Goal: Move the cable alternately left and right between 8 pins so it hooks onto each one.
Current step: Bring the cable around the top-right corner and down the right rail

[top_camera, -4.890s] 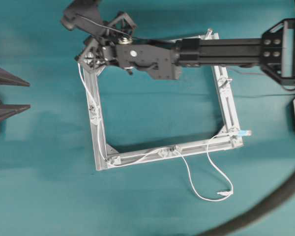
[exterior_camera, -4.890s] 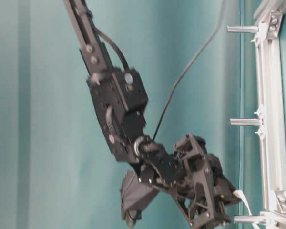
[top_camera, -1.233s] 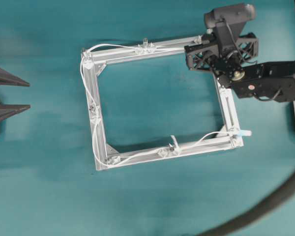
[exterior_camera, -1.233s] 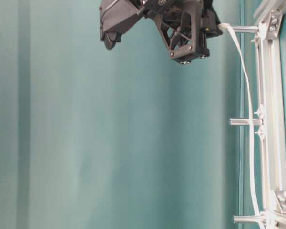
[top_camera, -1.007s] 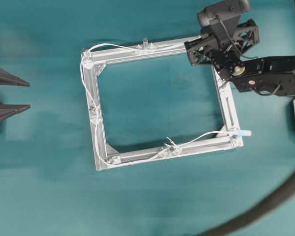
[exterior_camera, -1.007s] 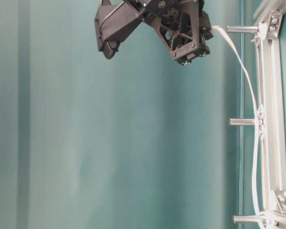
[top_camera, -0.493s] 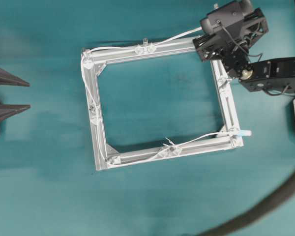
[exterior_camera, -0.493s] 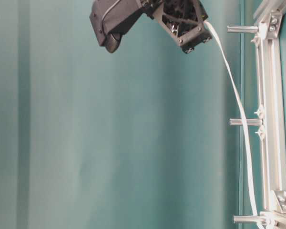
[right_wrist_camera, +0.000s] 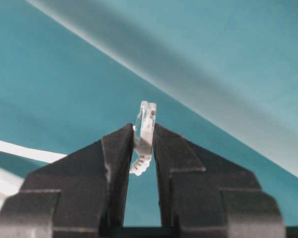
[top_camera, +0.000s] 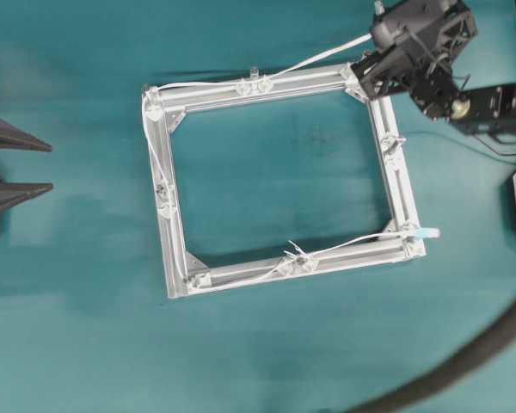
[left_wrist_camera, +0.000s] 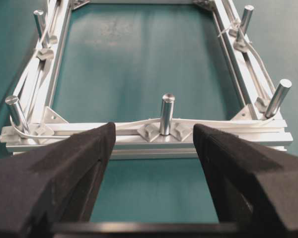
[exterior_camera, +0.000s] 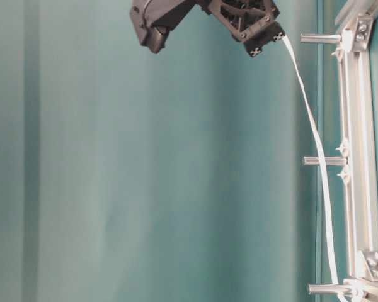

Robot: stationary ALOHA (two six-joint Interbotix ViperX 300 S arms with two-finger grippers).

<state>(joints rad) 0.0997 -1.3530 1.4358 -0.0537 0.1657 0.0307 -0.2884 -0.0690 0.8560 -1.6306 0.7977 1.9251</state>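
Cable [top_camera: 322,58] is thin, light and bendy — right gripper [right_wrist_camera: 144,144] is pinched shut on its end plug, and it trails away toward the pins [left_wrist_camera: 167,114]. Left gripper [left_wrist_camera: 151,163] waits wide open, empty.

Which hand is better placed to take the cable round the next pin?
The right hand. It is shut on the cable's connector end beside the frame's far right corner. The left hand is open, holds nothing, and sits outside the opposite rail.
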